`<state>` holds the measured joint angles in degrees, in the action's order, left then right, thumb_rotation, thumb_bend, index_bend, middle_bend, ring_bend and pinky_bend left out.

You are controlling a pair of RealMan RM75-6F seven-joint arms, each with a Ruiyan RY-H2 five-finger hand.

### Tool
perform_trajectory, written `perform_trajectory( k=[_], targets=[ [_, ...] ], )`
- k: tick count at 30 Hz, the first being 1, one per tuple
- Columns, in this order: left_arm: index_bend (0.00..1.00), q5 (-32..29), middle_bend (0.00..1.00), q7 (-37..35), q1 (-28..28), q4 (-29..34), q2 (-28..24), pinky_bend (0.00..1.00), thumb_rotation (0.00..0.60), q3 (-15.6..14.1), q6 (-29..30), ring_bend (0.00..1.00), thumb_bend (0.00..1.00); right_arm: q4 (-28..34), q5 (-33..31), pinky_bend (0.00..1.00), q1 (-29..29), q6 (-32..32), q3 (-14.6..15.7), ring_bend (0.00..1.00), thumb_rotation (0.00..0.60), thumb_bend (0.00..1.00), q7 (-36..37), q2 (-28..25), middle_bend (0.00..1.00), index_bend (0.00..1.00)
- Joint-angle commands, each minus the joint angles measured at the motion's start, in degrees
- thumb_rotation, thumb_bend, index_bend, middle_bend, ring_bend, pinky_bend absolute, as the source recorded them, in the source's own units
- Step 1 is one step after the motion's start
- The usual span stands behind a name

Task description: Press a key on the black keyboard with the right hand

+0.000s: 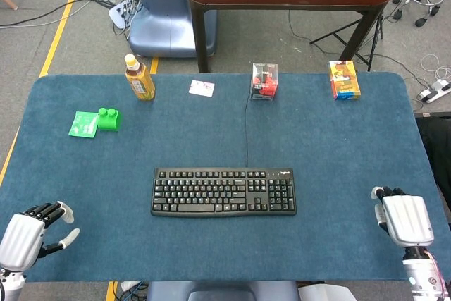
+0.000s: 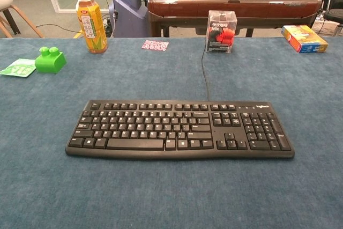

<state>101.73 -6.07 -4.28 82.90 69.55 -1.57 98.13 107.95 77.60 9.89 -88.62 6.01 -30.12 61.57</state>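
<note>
Got both arms parked at the bottom corners of the head view right now, so the work area sits between them. The black corded keyboard [image 1: 223,192] is flat in the middle of the frame on the blue felt-covered table [image 1: 338,146], long edge facing me, cable running straight up toward the top of the picture. That's a sensible layout for key pressing: square to the robot, nothing on top of it.

My right hand [image 1: 402,218] is down in the lower right corner, well apart from the keyboard's number-pad end, knuckles toward the camera. It holds nothing, but from this angle I can't tell whether the fingers are curled or spread. My left hand [image 1: 27,233] is in the lower left corner, also well clear of the keyboard, empty, with the fingers apart and the thumb sticking out. The chest view shows neither hand, just the keyboard dead centre.

Clutter's all along the far edge: yellow tea bottle [image 1: 139,77], green toy block [image 1: 108,118], clear box with red bits [image 1: 264,81].
</note>
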Motion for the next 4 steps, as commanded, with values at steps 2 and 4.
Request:
perform_trajectory(
  k=[2,4],
  targets=[
    [0.58,-0.45,0.52,-0.01,-0.10,0.37,-0.22,0.63,0.600,0.06,-0.48,0.51,0.17,0.30,0.78,0.74,-0.78,0.17,-0.66,0.48,0.600,0.51,1.91,-1.16,0.50,0.47],
    [0.58,-0.31,0.52,0.13,-0.03,0.42,-0.24,0.63,0.600,-0.13,-0.51,0.51,0.17,0.50,1.14,0.74,-1.16,0.37,-0.76,0.48,0.600,0.51,2.10,-1.40,0.50,0.47]
  ],
)
